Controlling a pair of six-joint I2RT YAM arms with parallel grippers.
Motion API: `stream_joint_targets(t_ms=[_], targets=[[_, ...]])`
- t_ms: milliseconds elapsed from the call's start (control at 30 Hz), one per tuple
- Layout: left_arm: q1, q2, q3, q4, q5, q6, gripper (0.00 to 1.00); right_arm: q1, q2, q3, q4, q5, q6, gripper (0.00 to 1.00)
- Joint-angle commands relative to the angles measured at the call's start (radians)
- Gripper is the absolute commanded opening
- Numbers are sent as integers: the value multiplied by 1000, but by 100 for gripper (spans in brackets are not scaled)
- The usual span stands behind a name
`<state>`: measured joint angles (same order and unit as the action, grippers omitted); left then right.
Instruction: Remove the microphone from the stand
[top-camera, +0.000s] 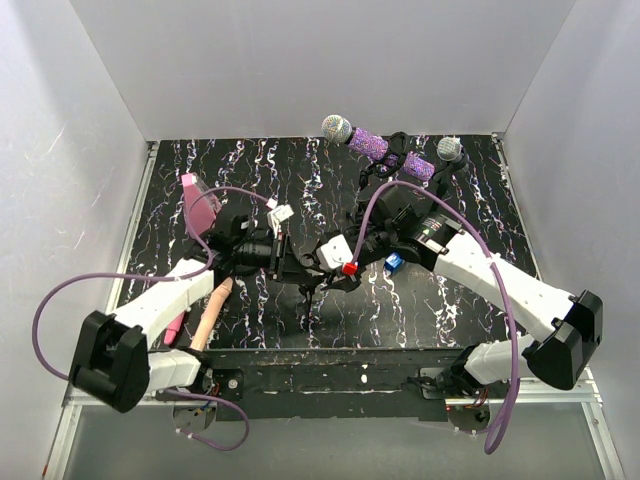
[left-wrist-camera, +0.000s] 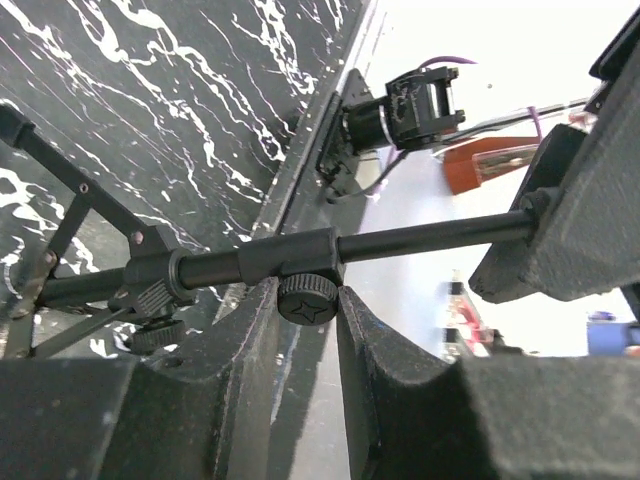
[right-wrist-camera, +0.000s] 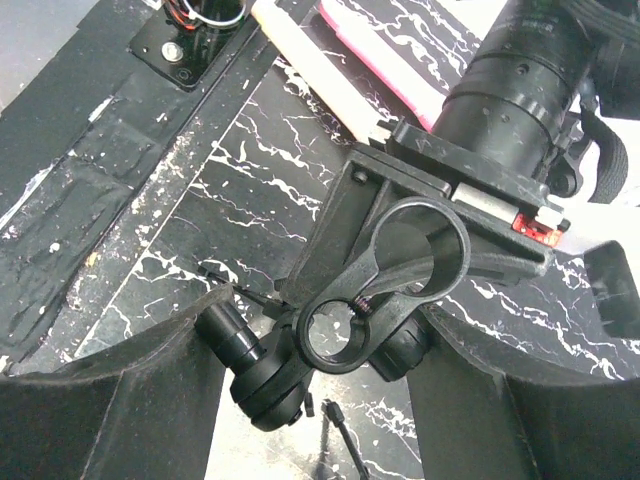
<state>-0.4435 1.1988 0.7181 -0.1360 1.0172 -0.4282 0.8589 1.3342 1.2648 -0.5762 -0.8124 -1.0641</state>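
I have the left pincer clamped narrow on the stand's pole, with the star knob sitting right between its pads, so I judge the stand well pinned. The right pincer stands wide and holds the spring clip. Its fingers grip it from both sides, and from the wrist view that clip's rings look empty. The microphone, purple and glittery, lies beyond the right pincer toward the far wall. A second microphone is near it, with a black fitting between them. I cannot tell whether that fitting grips either one. I would not keep hold of the bare clip. Better to carry the right pincer out past it and take the microphone across its barrel, not the mesh head. Then draw it along its own axis, never sideways, so the pole does not twist in the left pincer's grip.
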Motion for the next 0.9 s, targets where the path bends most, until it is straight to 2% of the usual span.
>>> stream_joint_targets(t_ms=[0, 67, 233, 300, 333, 367, 400, 433, 500, 567, 667, 767, 867], targets=[[-4, 114, 102, -141, 184, -127, 0, -3, -12, -1, 87, 79, -7, 28], [2, 168, 130, -192, 225, -151, 0, -3, -15, -2, 90, 81, 4, 27], [20, 219, 153, -165, 280, -300, 0, 0, -20, -8, 108, 82, 41, 27], [28, 228, 133, -59, 311, -432, 0, -1, -20, -12, 116, 84, 55, 27], [29, 228, 129, -7, 317, -470, 0, -1, -21, -13, 121, 85, 59, 27], [29, 228, 139, -20, 313, -459, 1, 0, -21, -15, 124, 85, 62, 27], [29, 226, 161, -65, 301, -414, 11, -1, -23, -18, 125, 85, 67, 26], [31, 220, 182, -124, 278, -362, 28, -1, -23, -18, 127, 87, 70, 26], [31, 193, 242, -288, 195, -180, 41, -1, -26, -21, 124, 85, 70, 26], [31, 157, 312, -428, 13, 24, 55, 0, -29, -22, 128, 79, 73, 26], [31, 46, 314, -438, -146, 262, 74, -1, -29, -24, 133, 75, 85, 26], [32, -68, 249, -403, -172, 516, 75, -1, -29, -28, 137, 67, 99, 26], [32, -194, 131, -315, -137, 730, 75, -1, -24, -25, 141, 58, 102, 26]])
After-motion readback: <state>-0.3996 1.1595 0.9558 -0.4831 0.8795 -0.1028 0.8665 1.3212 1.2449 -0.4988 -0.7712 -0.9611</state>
